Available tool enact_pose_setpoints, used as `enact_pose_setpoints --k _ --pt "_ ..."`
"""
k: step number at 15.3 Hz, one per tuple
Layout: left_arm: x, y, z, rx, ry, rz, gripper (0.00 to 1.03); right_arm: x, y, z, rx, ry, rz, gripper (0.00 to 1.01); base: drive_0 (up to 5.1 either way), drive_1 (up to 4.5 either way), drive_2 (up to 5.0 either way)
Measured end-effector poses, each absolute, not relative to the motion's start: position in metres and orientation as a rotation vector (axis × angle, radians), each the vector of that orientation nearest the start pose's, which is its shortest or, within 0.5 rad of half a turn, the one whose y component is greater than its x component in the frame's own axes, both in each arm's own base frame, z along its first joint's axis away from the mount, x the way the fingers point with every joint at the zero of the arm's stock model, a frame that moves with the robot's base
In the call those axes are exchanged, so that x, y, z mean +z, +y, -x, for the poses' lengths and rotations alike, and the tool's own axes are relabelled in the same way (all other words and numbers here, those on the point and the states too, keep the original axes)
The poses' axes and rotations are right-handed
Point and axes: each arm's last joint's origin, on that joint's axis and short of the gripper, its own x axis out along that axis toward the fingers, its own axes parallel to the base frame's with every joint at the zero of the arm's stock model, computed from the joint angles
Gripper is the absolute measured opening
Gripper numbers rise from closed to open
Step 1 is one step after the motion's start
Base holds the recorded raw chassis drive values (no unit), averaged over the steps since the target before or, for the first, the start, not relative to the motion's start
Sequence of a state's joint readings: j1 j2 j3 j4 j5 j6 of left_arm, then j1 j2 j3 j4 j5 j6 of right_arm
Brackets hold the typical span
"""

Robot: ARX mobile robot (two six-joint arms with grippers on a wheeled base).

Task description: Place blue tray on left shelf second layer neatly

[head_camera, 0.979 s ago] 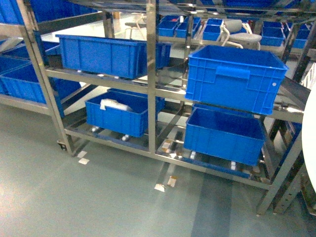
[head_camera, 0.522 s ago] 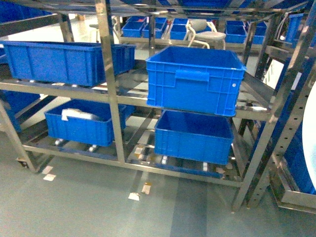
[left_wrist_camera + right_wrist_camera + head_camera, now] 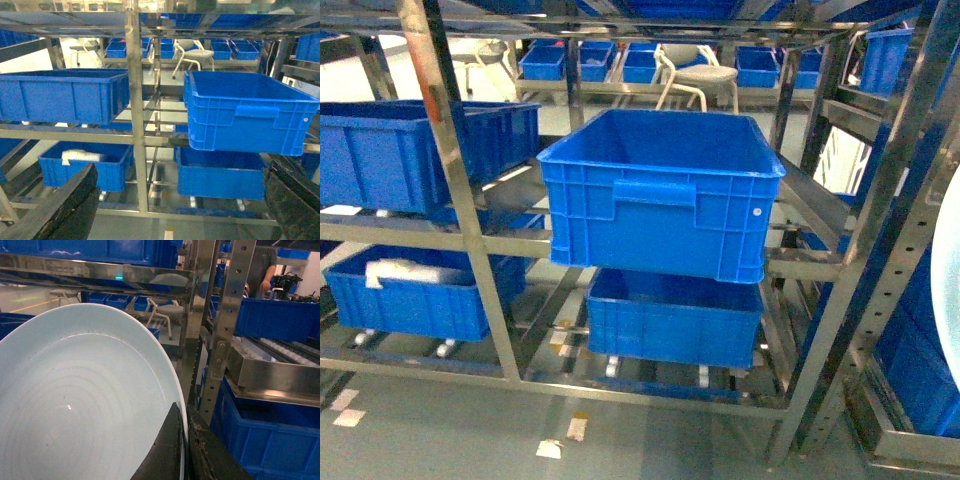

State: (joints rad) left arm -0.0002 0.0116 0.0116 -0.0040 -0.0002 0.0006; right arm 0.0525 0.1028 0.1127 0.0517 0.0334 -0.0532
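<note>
The pale sky-blue smooth plastic oval tray (image 3: 85,405) is pinched at its rim by the right pincer (image 3: 182,450), filling the lower left of the right wrist frame; its edge shows at the head frame's right margin. The left pincer (image 3: 175,200) is spread and empty. The stainless-steel second tier (image 3: 430,238), at left, carries a deep bright-blue ribbed crate (image 3: 390,150). A level approach into the open rail space is advised, clear of the steel post (image 3: 460,190).

You face steel racking (image 3: 460,215) on a grey-green floor (image 3: 440,440) marked with tape scraps (image 3: 577,428); bright-blue crates (image 3: 660,190) fill the tiers; a white stool (image 3: 695,75) stands behind; bright light falls beyond.
</note>
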Motion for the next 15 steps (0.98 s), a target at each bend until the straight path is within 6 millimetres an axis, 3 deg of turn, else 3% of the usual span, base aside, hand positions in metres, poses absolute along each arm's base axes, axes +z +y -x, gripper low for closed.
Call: enact_pose_setpoints --k 15 --pt "0.1664 0.0000 -0.0977 0.001 0.002 -0.001 0.98 0.1988 0.0042 -0.0982 0.017 -0.060 0.051 0.02 0.0 4.00 -4.0"
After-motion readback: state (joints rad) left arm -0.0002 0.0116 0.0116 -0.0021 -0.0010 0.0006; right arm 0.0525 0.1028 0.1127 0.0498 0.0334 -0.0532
